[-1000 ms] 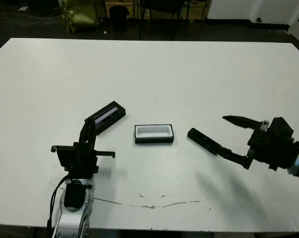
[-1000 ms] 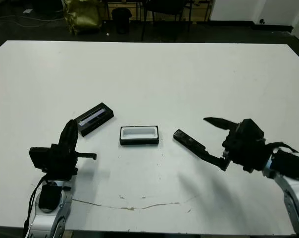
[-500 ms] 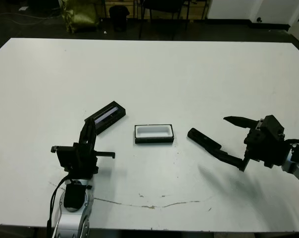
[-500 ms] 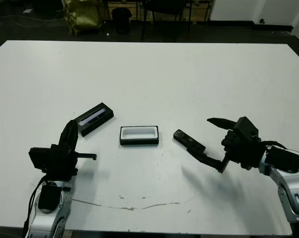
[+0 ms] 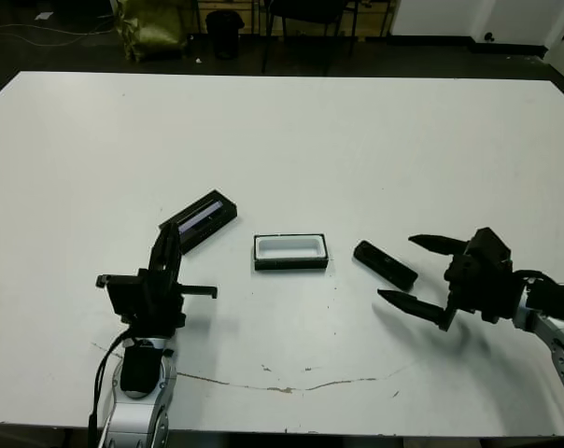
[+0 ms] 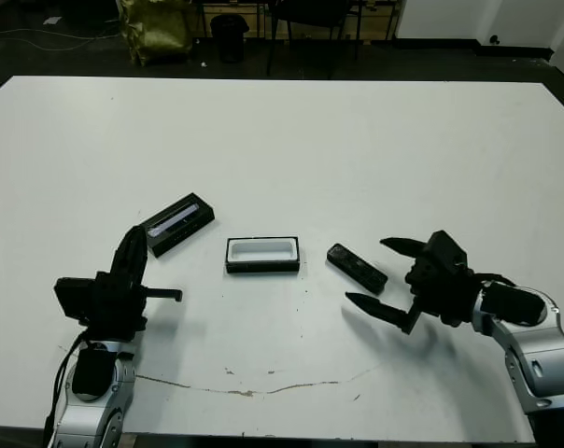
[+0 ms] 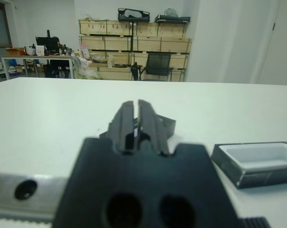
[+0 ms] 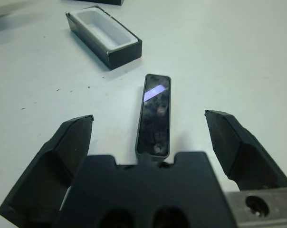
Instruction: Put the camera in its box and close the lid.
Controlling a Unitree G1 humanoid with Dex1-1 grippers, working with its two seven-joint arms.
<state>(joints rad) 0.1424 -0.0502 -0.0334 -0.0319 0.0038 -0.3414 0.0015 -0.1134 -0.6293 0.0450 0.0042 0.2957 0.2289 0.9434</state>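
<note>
The camera [image 5: 385, 264], a slim black bar with a glossy face, lies flat on the white table just right of the box [image 5: 290, 252], an open black tray with a white lining. My right gripper [image 5: 410, 273] is open and low over the table, its two fingers spread to either side of the camera's right end [image 8: 154, 114]. The lid [image 5: 200, 220], black with a pale window strip, lies left of the box. My left gripper [image 5: 169, 243] is shut, pointing at the lid from the near side.
A thin brown crack line [image 5: 282, 385] runs across the table near its front edge. Chairs and a bag [image 5: 151, 26] stand on the dark floor beyond the far edge. Shelves of boxes [image 7: 134, 57] show in the left wrist view.
My right gripper has dropped lower and moved left, turning so its open fingers now straddle the camera's right end. The camera, box, lid and left arm have not moved.
</note>
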